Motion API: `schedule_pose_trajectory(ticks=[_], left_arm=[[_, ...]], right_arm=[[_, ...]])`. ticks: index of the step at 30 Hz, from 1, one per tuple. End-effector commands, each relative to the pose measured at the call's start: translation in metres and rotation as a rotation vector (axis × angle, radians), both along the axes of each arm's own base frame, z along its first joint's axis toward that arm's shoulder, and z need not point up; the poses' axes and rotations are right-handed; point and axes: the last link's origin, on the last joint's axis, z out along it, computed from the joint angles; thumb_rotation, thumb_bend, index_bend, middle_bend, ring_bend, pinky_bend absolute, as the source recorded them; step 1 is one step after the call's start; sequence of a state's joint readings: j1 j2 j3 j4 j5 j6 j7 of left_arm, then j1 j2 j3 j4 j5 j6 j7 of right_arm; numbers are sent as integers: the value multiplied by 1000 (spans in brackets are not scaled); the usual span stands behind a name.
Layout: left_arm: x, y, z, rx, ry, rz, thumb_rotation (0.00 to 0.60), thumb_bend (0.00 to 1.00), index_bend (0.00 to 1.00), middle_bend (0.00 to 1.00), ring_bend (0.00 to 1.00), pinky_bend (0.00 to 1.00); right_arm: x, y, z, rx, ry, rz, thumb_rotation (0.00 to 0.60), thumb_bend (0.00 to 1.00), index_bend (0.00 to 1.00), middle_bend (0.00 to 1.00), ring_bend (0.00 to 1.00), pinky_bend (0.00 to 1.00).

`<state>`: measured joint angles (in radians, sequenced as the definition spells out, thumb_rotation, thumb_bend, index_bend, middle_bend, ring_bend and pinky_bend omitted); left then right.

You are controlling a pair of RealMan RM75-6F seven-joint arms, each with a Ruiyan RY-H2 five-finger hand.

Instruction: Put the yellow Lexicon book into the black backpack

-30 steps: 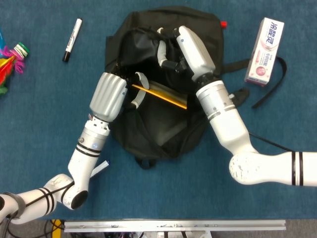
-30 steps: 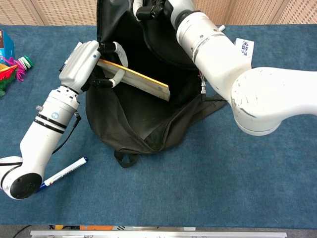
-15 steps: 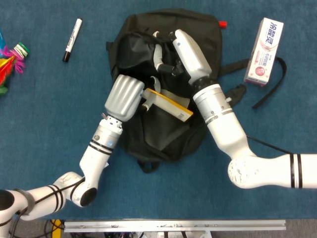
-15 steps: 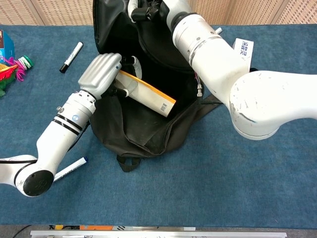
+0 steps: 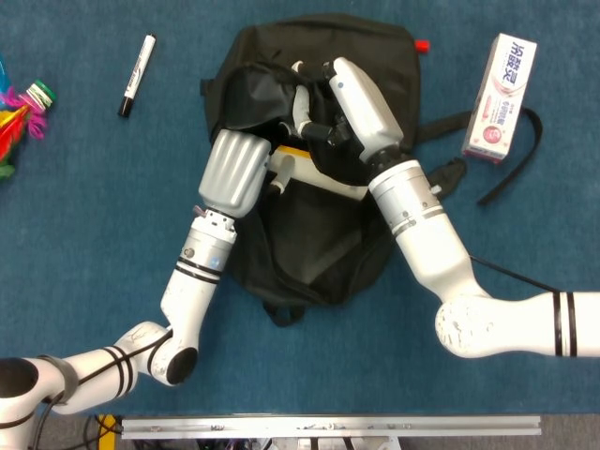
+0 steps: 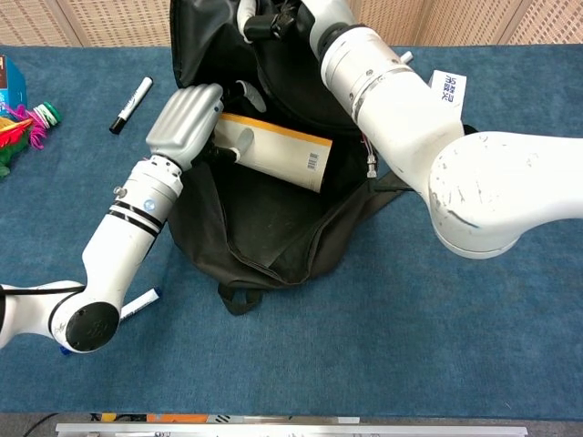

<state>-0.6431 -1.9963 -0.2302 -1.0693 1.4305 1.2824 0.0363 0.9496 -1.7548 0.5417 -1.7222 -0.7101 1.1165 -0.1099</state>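
Likely stiff, light book (image 6: 278, 155): left hand (image 6: 187, 123) is open at spine end at frame centre; right hand (image 6: 273, 16) holds backpack (image 6: 273, 237) rim open.

Readable Chinese text on the pink-and-white box.

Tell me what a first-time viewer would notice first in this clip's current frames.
The black backpack in the middle of the blue table, with both white arms reaching into it. The left hand is open beside the yellow book in the bag's open mouth, while the right hand grips the upper edge of the opening. To the sides lie a marker at upper left and a pink-and-white box at upper right.
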Motion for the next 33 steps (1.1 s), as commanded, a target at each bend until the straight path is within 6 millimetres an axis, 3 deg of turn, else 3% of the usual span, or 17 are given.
schedule_pose_trajectory(ticks=[1,5,9,13,18,25,33], left_arm=[[-4,-2,1,-15,-2,17,600,222,277,329,408,507],[-11,-7,7,-25,2,29,600,213,193,180,240,463],[-25,-13,16,-30,31,45,600,213,126,83,136,406],[-39,-18,27,-27,84,67,600,213,37,3,12,252],[-51,-23,40,1,155,82,600,213,0,0,0,148],[-62,-34,57,-19,191,120,600,213,0,0,0,115],[-53,-54,63,-105,175,110,600,213,0,0,0,113]], right_arm=[[-1,-1,0,0,1,-3,600,719,744,695,692,825],[-2,-3,1,-4,0,-10,600,719,744,695,692,825],[-5,-6,5,-11,-9,-19,600,719,744,695,692,825],[-5,-7,8,-6,-26,-22,600,719,744,695,693,825],[-7,-7,8,0,-25,-19,600,719,744,695,692,825],[-13,-9,8,6,-4,-20,600,719,744,695,692,825],[-15,-10,7,11,32,-15,600,719,744,695,692,825]])
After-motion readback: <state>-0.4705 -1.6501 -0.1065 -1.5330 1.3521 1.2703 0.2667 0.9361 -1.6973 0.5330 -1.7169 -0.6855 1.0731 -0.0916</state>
